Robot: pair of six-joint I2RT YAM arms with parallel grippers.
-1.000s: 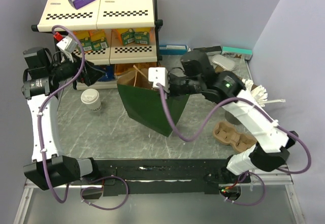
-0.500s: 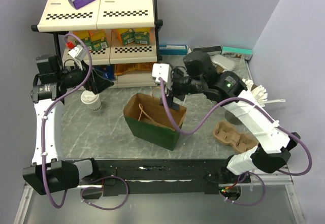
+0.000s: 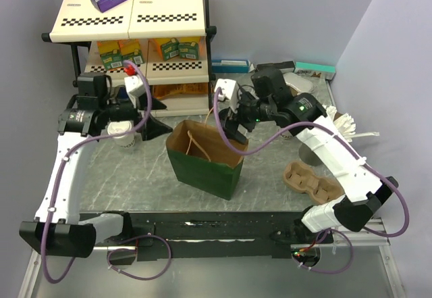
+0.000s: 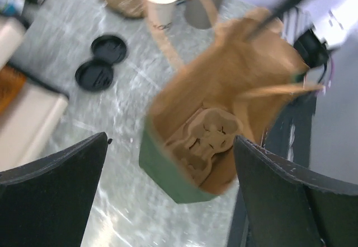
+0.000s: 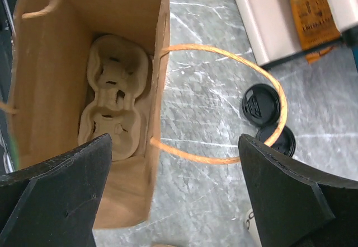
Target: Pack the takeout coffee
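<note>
A white paper cup with a white lid (image 3: 120,134) stands left of the bag, partly hidden by my left arm. Another white cup (image 4: 161,1), lidless with a pale inside, stands beyond the bag next to the grey tumbler (image 4: 206,3). The green paper bag (image 3: 200,165) stands upright and open, with a brown pulp tray (image 5: 113,98) lying in its bottom. My left gripper (image 3: 159,125) hovers open just left of the bag's mouth, holding nothing (image 4: 170,202). My right gripper (image 3: 233,126) is open above the bag's back rim, over one twine handle (image 5: 224,104).
Two black lids (image 5: 260,105) lie on the marble behind the bag. A second pulp tray (image 3: 310,180) sits at the right, near the tumbler of white sticks (image 3: 339,126). A shelf rack (image 3: 142,34) with boxes stands at the back left.
The bag, held tilted by the right gripper a second ago, now stands upright and released. The right gripper has opened. My left arm has swung right, toward the bag.
</note>
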